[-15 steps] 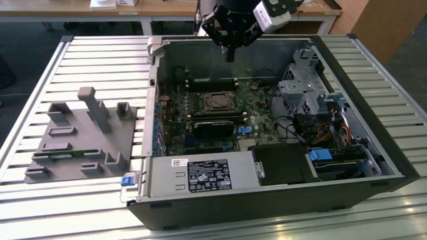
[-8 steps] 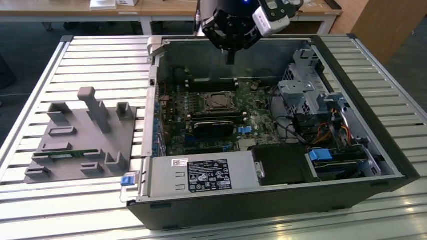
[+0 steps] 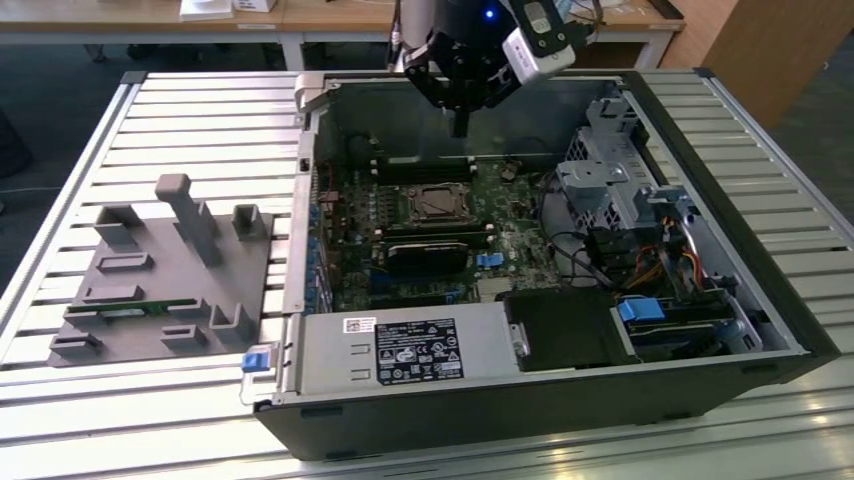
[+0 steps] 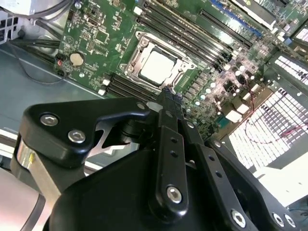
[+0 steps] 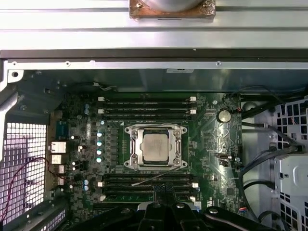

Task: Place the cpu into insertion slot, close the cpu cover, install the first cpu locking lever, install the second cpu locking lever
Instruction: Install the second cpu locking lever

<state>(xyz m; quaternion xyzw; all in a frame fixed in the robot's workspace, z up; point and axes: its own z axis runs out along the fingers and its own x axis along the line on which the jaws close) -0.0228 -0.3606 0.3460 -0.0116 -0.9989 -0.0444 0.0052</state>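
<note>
- One arm hangs over the open PC case [image 3: 747, 300], its gripper [image 3: 461, 125] above the far part of the board [image 3: 400, 250] and clear of everything below
- The fingers [image 4: 166, 103] are pressed together into a single narrow tip, with nothing between them
- In both wrist views the cpu [image 5: 155, 147] lies flat in the slot [image 5: 137, 166], its grey top showing
- The cover [image 5: 179, 147] is down around the chip, framing it with its square window
- A thin lever [image 5: 156, 177] slants out from the socket's edge over the memory slots [image 5: 144, 185] nearest the gripper; I cannot tell whether either lever is latched
- In the exterior view the socket sits near the middle of the board, just short of a black card [image 3: 427, 258] that lies nearer the camera
- A grey fixture [image 3: 167, 275] with upright posts stands on the slatted table [image 3: 160, 410], to the exterior view's left of the case
</note>
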